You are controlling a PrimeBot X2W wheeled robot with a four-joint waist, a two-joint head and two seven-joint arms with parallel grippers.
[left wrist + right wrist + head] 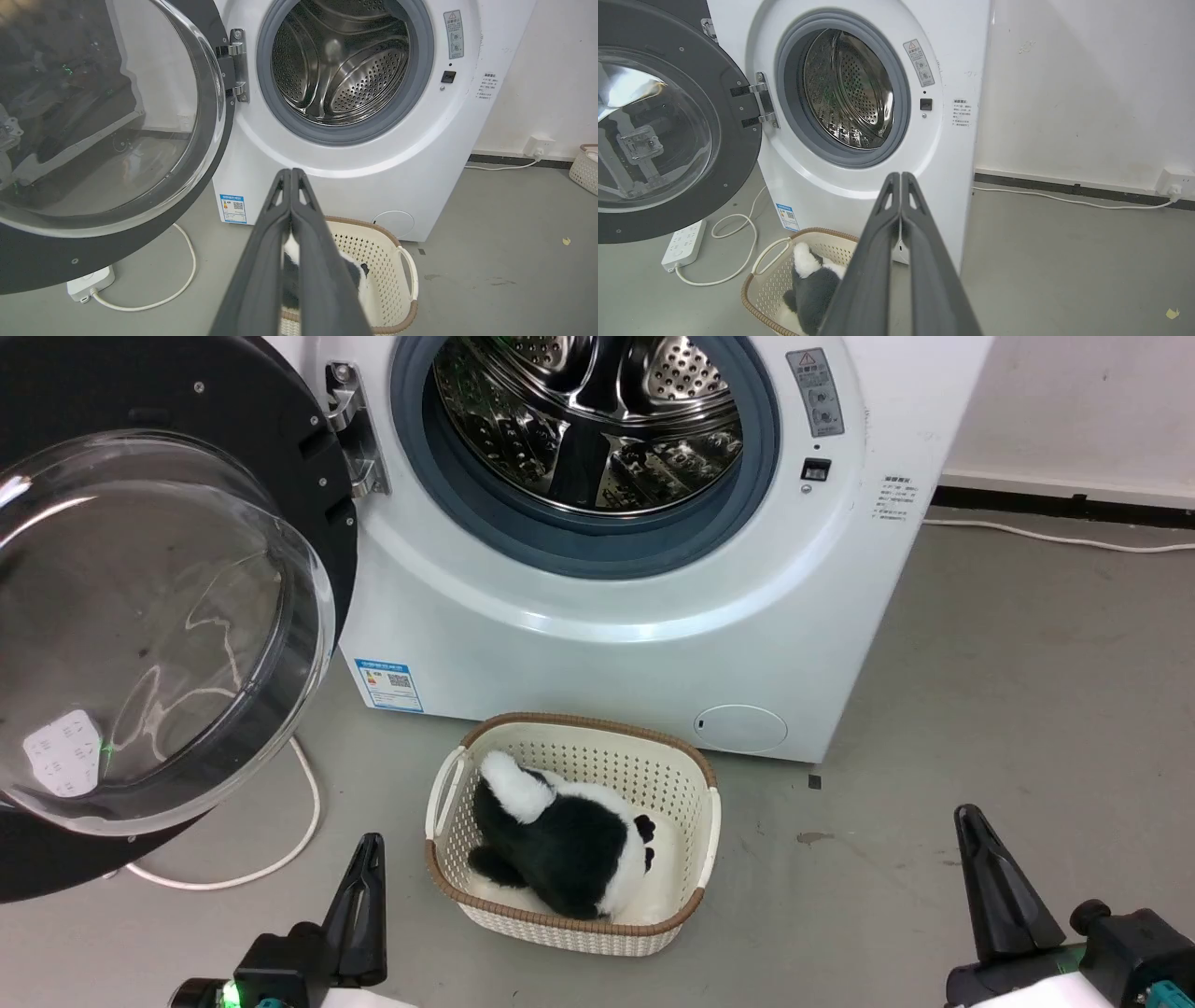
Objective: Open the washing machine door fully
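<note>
The washer (pixel 597 635) stood against the wall with its drum exposed. The door (pixel 149 616) hung on its hinge (pixel 359 429) at the robot's left, swung wide off the opening with its glass bowl facing the robot, so the task was judged done or nearly so. A basket (pixel 579 938) sat on the floor just beside the washer's front, holding a plush toy (pixel 560 845), probably staged for loading. The left gripper (pixel 370 845) and right gripper (pixel 967 814) were each pressed together, empty, low and well apart from the door.
</note>
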